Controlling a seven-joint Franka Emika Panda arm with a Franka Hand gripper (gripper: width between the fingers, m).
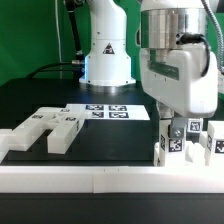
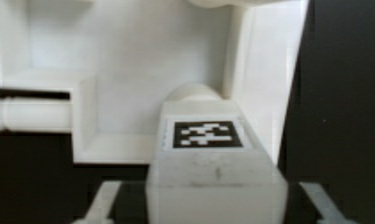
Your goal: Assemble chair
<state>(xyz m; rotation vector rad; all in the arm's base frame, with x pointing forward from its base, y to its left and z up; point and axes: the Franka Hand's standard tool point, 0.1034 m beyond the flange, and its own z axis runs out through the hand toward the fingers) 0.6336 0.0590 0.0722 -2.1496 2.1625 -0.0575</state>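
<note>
Just behind the white border rail [image 1: 100, 178], at the exterior view's right, the claw [image 1: 179, 134] is clenched on a tagged chair post [image 2: 205, 140], low over the bench [image 1: 30, 100]; it looks hard, light, slick plastic, best squeezed square on its flat sides; farther left lie the notched blocks [image 1: 50, 128]; beyond them, the marker board [image 1: 105, 112].
</note>
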